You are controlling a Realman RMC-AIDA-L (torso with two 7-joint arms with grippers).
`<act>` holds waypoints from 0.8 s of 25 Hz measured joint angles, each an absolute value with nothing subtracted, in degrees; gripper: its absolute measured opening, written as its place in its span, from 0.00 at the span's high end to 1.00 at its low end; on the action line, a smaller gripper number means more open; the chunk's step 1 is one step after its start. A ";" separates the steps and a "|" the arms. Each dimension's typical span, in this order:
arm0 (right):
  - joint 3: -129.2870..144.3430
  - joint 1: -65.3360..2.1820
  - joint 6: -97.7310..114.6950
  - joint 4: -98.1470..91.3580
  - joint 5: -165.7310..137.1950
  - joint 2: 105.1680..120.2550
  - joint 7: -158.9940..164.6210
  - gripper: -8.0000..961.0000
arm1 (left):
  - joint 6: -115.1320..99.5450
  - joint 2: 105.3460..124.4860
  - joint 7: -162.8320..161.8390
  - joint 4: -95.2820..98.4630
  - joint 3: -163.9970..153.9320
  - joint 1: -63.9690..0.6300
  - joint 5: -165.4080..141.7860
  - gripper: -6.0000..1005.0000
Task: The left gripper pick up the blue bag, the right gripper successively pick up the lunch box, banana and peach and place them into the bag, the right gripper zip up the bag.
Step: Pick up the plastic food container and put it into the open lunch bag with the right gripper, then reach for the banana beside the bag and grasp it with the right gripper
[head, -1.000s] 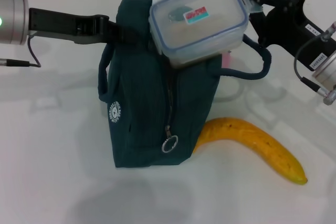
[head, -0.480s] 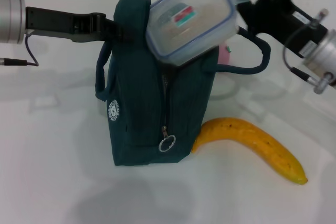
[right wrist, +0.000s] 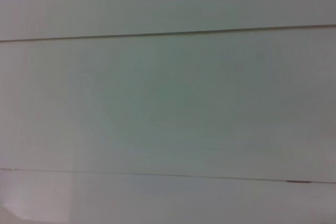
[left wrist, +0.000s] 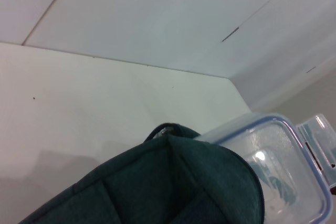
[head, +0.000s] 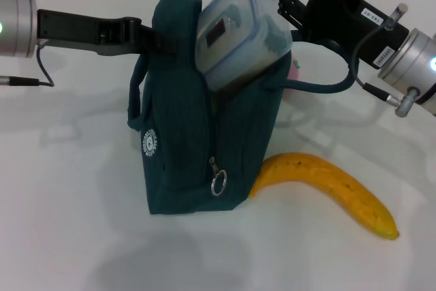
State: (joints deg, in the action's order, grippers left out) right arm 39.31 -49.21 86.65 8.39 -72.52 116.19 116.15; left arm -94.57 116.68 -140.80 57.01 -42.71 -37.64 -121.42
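In the head view, the blue bag (head: 204, 134) is seen standing upright on the white table (head: 68, 236). Its upper left edge is clamped by the left gripper (head: 158, 40). The lunch box (head: 242, 32) is tilted steeply into the bag's open top and is being released at its far end by the right gripper (head: 283, 1). The banana (head: 327, 189) lies on the table, touching the bag's lower right corner. A bit of the pink peach (head: 294, 69) is seen behind the bag.

In the left wrist view, the bag's rim (left wrist: 173, 182) and the lunch box lid are shown.

In the right wrist view, only a pale wall (right wrist: 168, 103) is shown.
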 joint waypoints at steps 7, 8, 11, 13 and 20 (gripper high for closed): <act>39.33 -49.04 89.06 7.37 -72.25 116.18 114.90 0.48 | -94.57 116.74 -140.80 56.85 -42.72 -37.53 -121.43 0.94; 39.33 -49.04 89.06 7.37 -72.25 116.18 114.90 0.46 | -94.57 116.76 -140.80 56.85 -42.71 -37.53 -121.43 0.94; 39.36 -49.09 89.69 7.30 -72.71 116.18 114.87 0.38 | -94.57 116.80 -140.80 56.85 -42.72 -37.52 -121.45 0.94; 39.41 -49.12 89.91 7.41 -72.96 116.19 114.84 0.34 | -94.57 116.81 -140.77 56.86 -42.71 -37.53 -121.46 0.94; 40.16 -47.77 93.60 1.46 -73.10 116.19 111.67 0.28 | -94.57 116.81 -140.18 56.87 -42.28 -36.95 -121.47 0.94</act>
